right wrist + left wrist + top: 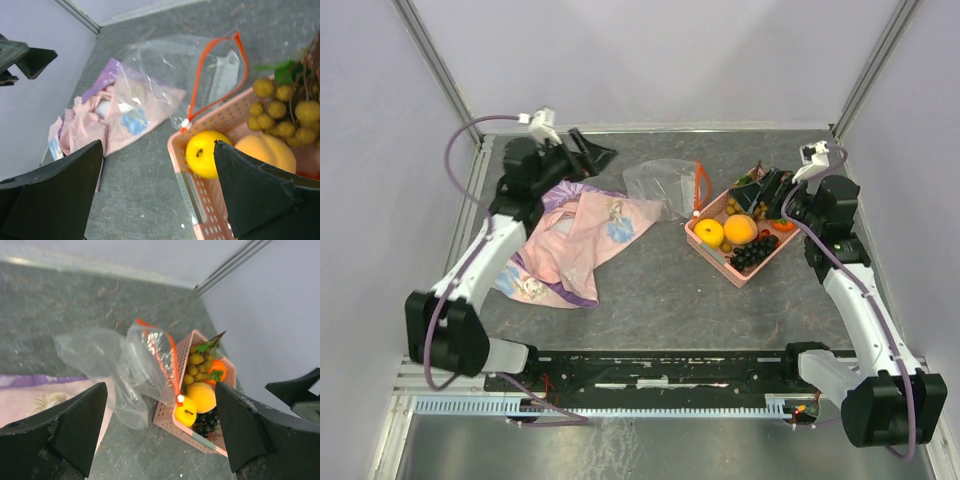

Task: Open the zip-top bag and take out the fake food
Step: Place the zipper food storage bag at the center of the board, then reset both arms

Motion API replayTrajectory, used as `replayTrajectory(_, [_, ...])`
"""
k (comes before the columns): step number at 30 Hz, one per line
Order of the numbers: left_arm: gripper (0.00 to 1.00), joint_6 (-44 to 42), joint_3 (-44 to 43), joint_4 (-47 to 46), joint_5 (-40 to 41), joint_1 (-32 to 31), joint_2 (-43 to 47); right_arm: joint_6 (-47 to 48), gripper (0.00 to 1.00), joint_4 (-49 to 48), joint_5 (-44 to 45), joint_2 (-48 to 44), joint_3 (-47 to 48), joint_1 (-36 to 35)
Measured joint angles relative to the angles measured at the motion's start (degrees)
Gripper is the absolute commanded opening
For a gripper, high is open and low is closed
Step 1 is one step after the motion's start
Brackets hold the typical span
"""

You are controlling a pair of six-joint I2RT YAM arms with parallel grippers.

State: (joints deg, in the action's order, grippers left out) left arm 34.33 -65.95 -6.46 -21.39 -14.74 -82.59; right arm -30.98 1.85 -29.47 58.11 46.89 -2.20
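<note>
The left arm reaches up the left side of the desk (660,300), its forearm slanting toward the far-left corner and its wrist turned to the right. The left claw (590,152) hangs there above the far edge of the cloth (582,232). Its fingers are spread wide with nothing between them, and it is well apart from the bag (663,183).

The right arm runs up the right side and bends at the wrist toward the left. The right claw (770,190) sits over the far-right corner of the basket (712,258), also spread wide and gripping nothing.

The bag lies crumpled on the desk, far of centre, between the cloth and the basket. Its right end rests against the basket's far-left rim. From the right wrist, the orange zip strip (200,80) gapes in a long loop, so the mouth stands open.

The fake food (740,229) is in the basket. A yellow fruit (709,232) lies at the left corner with a peach (265,152) just beside it. The dark grapes (752,252) are on the near side and the tan grapes (196,369) on the far side. The cloth lies rumpled to the left of the bag.
</note>
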Motion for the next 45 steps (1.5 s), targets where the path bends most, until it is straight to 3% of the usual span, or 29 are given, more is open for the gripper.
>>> replayTrajectory(4, [0.97,1.7,3.9,-2.9,-5.3,5.3,9.5,0.3,0.99,1.7,0.9,0.6,5.8,-0.7])
replayTrajectory(8, [0.99,1.4,2.5,1.4,-7.3,7.0,14.1,2.3,0.99,9.9,7.4,3.4,16.6,-3.2])
replayTrajectory(13, [0.99,-4.1,-9.3,16.5,-6.1,6.9,14.8,7.0,0.99,20.7,17.7,9.5,34.2,-10.1])
replayTrajectory(17, [0.99,-9.7,-18.8,25.3,-3.0,6.9,15.3,11.5,0.99,25.0,22.5,12.2,41.4,-13.6])
replayTrajectory(28, [0.99,-15.3,-20.4,34.7,-1.5,6.9,17.1,15.1,0.99,29.1,35.3,12.8,41.6,-16.5])
replayTrajectory(45, [0.99,-15.3,-14.5,34.8,-3.1,6.9,17.9,14.4,0.99,28.4,44.2,10.7,36.9,-16.9])
